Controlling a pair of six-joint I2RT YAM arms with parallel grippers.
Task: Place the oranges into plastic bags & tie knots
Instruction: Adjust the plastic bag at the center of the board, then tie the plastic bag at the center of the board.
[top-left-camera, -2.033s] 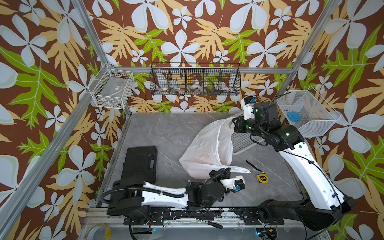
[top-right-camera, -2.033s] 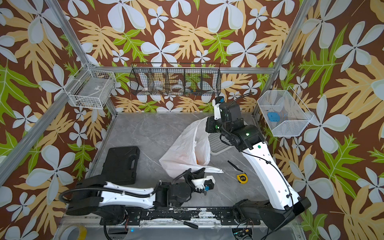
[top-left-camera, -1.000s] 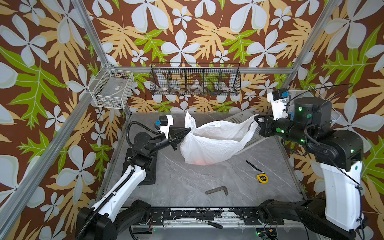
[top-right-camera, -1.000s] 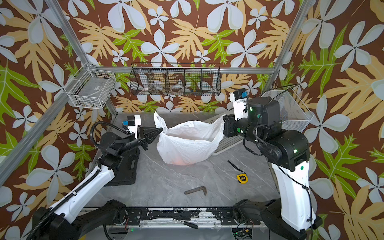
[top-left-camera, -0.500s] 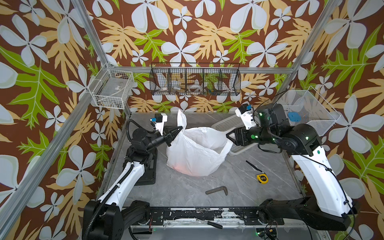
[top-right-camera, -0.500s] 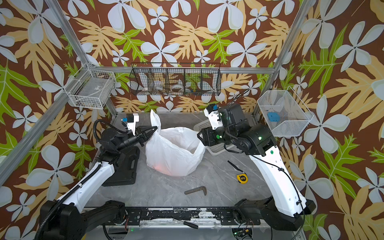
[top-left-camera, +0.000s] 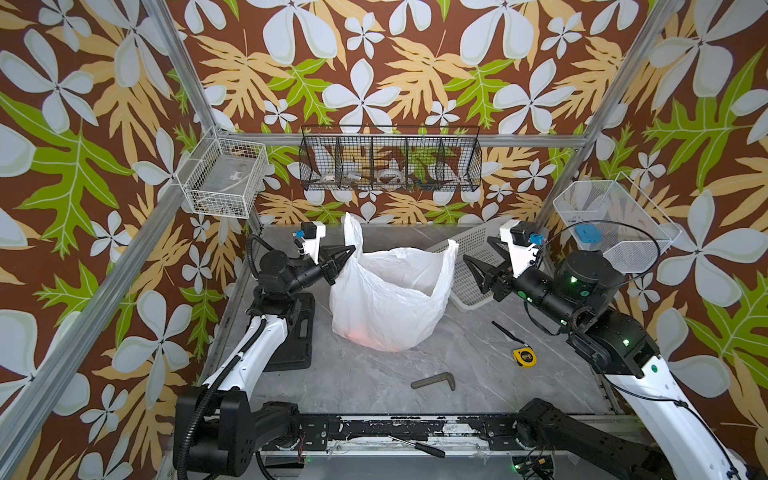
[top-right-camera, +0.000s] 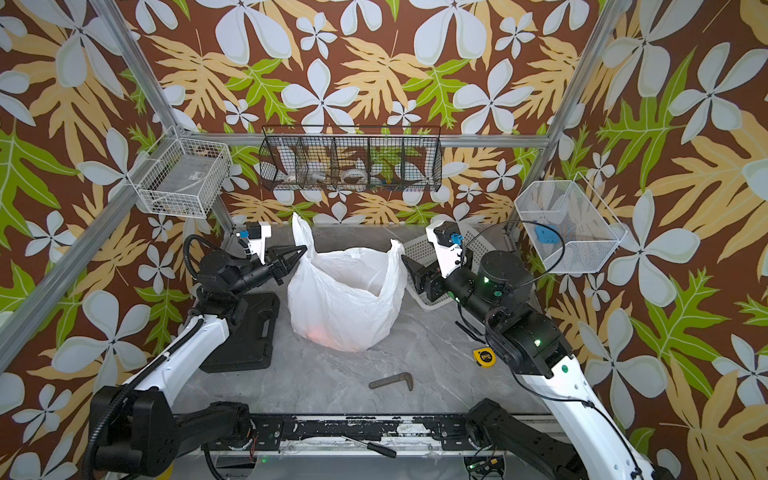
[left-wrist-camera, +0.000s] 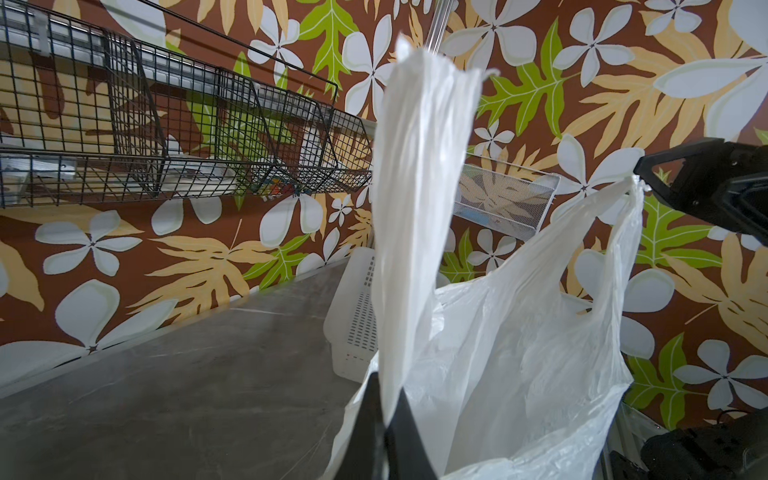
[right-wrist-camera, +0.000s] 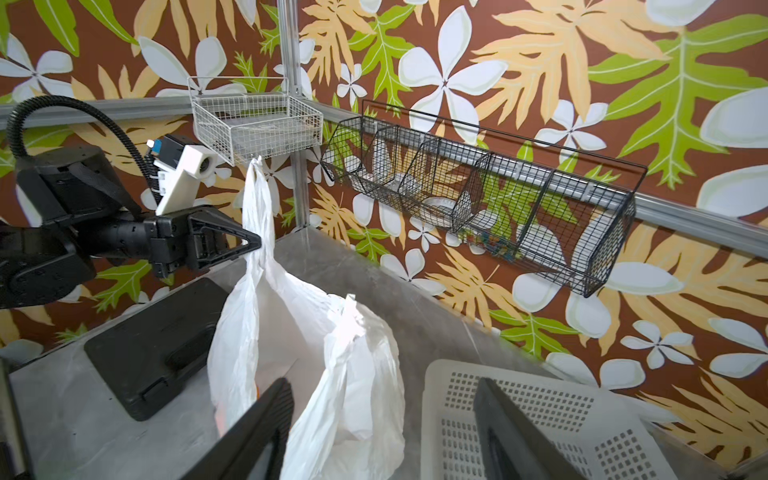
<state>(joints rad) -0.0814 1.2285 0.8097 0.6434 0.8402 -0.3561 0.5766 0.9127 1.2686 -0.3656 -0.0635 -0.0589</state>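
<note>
A yellow tape measure (top-left-camera: 523, 357) lies to the right on the grey surface (top-left-camera: 374, 374). Mid-surface stands the thin white plastic bag (top-left-camera: 386, 299), mouth open. An orange glow low inside suggests the oranges (top-left-camera: 363, 332) are already bagged. The left gripper (top-left-camera: 348, 252) has its jaws clamped on one handle loop (top-left-camera: 353, 232). The right gripper (top-left-camera: 477, 248) holds its jaws wide and empty beside the other. No knot is tied yet. A perforated white basket (right-wrist-camera: 540, 415) lies behind.
</note>
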